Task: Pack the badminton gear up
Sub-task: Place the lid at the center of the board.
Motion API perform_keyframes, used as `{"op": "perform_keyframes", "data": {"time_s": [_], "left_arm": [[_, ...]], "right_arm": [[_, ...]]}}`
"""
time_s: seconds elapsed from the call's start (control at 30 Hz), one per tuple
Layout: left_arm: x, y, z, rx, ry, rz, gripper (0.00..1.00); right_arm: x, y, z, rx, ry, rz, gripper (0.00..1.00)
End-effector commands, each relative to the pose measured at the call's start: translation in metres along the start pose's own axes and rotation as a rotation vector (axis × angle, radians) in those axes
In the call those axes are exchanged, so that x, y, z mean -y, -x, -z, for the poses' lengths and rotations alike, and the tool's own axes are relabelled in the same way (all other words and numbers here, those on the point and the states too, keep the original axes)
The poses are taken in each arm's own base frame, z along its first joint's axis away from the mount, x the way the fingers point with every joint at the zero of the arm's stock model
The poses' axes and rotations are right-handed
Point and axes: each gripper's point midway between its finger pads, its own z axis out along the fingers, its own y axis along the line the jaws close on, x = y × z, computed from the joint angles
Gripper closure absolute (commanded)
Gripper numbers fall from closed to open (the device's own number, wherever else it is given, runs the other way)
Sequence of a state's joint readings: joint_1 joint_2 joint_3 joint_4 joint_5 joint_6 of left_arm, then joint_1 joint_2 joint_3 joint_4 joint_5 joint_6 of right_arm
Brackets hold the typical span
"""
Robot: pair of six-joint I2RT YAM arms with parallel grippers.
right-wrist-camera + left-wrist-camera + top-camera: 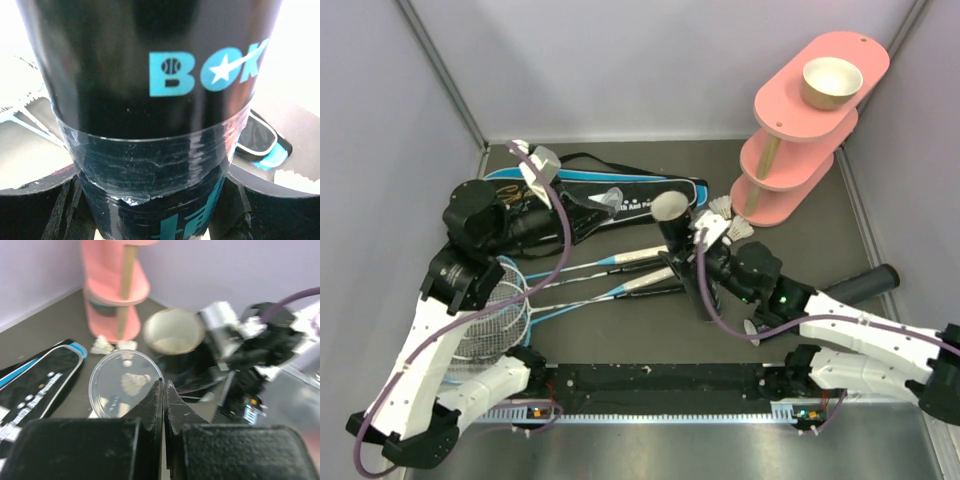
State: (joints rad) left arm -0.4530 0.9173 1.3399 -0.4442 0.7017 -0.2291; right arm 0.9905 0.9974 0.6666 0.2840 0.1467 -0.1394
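Black tube (671, 210) stands upright, mouth up — right gripper (150, 205) clasps its sides, left gripper (162, 390) pinched shut on clear lid (117, 385)

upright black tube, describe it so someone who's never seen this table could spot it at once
Find the pink three-tier stand at the back right, then look left past the white shuttlecocks at its foot. The upright black tube stands there in the right gripper, open mouth up. The other black tube lies flat at the far right; this one stands on end.
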Motion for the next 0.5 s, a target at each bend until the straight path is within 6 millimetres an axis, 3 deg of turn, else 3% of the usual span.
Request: {"op": "perform_keyframes", "data": {"time_s": [0.0, 0.03, 0.07, 0.1, 0.13, 0.2, 0.23, 0.3, 0.33, 0.4, 0.43, 0.47], "left_arm": [[-0.094, -0.037, -0.029, -0.011, 0.321, 0.069, 1.00], [-0.113, -0.056, -0.044, -0.053, 0.349, 0.111, 1.00], [-0.116, -0.056, -0.058, -0.028, 0.329, 0.096, 1.00], [-0.122, -0.070, -0.071, -0.044, 0.315, 0.093, 1.00], [-0.142, -0.090, -0.086, -0.082, 0.357, 0.087, 1.00], [-0.149, -0.096, -0.113, -0.071, 0.333, 0.056, 1.00], [-0.164, -0.122, -0.129, -0.135, 0.348, 0.084, 1.00], [-0.170, -0.128, -0.151, -0.171, 0.340, 0.104, 1.00], [-0.182, -0.157, -0.163, -0.245, 0.358, 0.144, 1.00], [-0.183, -0.166, -0.182, -0.281, 0.360, 0.130, 1.00], [-0.192, -0.188, -0.190, -0.325, 0.378, 0.139, 1.00], [-0.189, -0.196, -0.197, -0.342, 0.375, 0.136, 1.00]], "right_arm": [[0.026, 0.037, 0.030, 0.116, -0.136, -0.230, 0.58], [0.031, 0.048, 0.041, 0.149, -0.151, -0.243, 0.58], [0.032, 0.055, 0.047, 0.172, -0.153, -0.252, 0.58], [0.034, 0.061, 0.053, 0.191, -0.154, -0.255, 0.58], [0.036, 0.070, 0.061, 0.216, -0.150, -0.255, 0.57], [0.038, 0.081, 0.068, 0.236, -0.146, -0.237, 0.57], [0.040, 0.085, 0.072, 0.248, -0.150, -0.234, 0.57], [0.043, 0.088, 0.077, 0.242, -0.159, -0.225, 0.57], [0.045, 0.089, 0.079, 0.243, -0.166, -0.226, 0.57], [0.045, 0.094, 0.084, 0.263, -0.162, -0.237, 0.57], [0.044, 0.096, 0.086, 0.270, -0.157, -0.241, 0.57], [0.046, 0.099, 0.089, 0.282, -0.158, -0.248, 0.57]]}}
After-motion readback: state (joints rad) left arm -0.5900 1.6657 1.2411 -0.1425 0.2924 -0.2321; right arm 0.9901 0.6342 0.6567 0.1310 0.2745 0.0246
